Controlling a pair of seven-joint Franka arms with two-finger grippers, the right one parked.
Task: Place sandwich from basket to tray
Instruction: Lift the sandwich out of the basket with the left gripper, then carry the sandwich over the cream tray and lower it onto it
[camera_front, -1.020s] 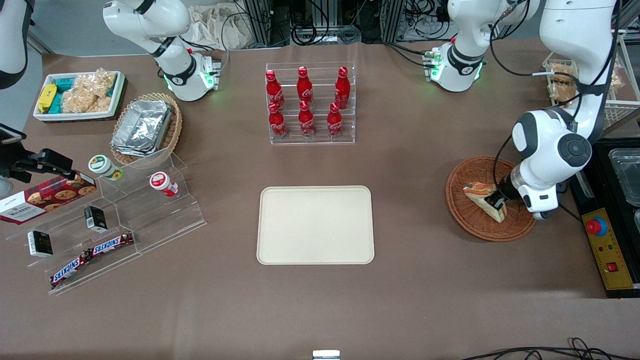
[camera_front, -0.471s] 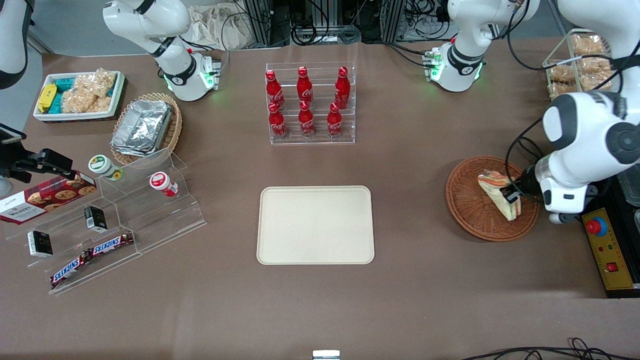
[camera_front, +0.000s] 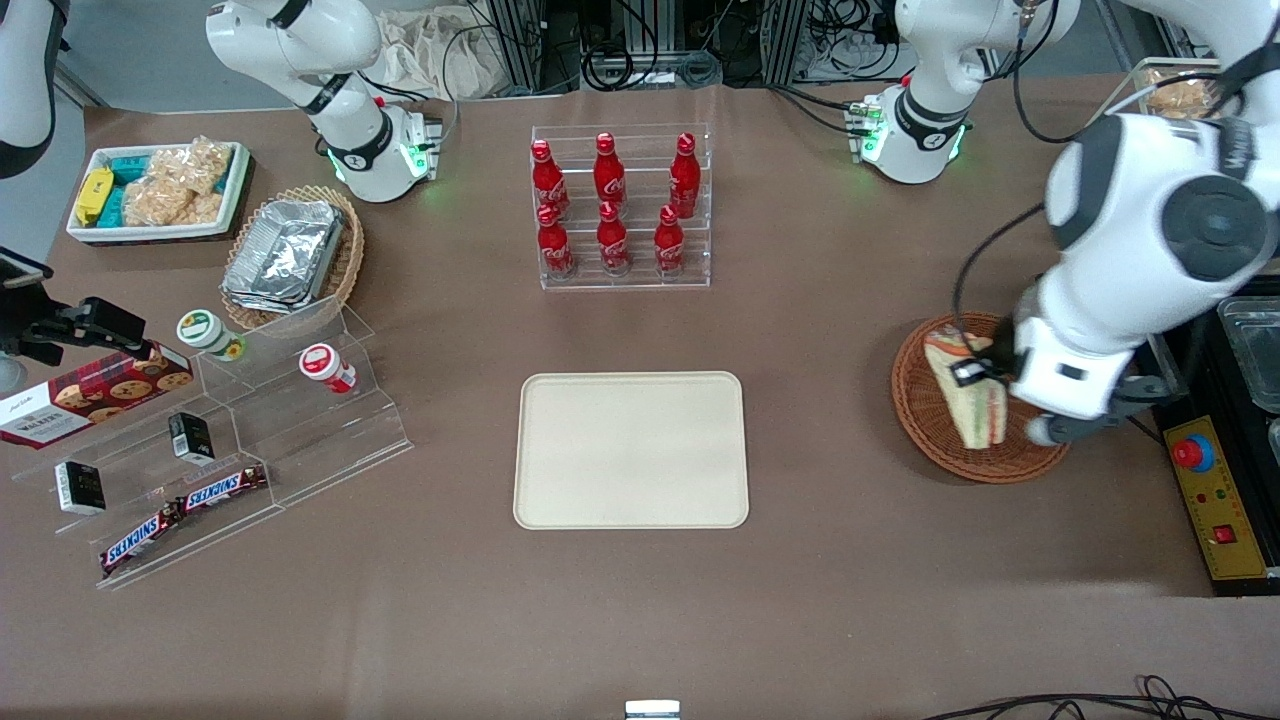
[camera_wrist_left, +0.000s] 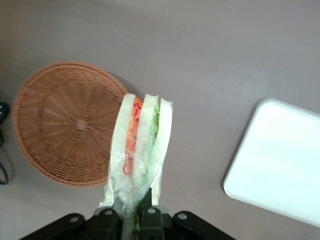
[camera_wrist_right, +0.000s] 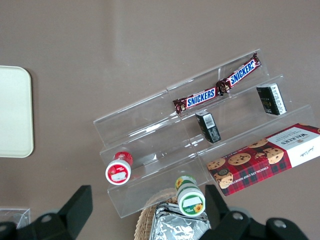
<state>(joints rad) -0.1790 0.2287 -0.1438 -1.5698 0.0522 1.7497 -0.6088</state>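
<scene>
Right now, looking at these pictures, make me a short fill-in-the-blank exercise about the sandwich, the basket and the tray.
1. The left gripper is shut on the ____.
2. The sandwich hangs above the round wicker ____, lifted clear of it.
3. The cream tray has ____ on it so far.
4. The rack farther from the front camera than the tray holds ____ red bottles.

Missing words: sandwich; basket; nothing; six

Bare table separates gripper (camera_front: 978, 372) from tray (camera_front: 631, 450).
</scene>
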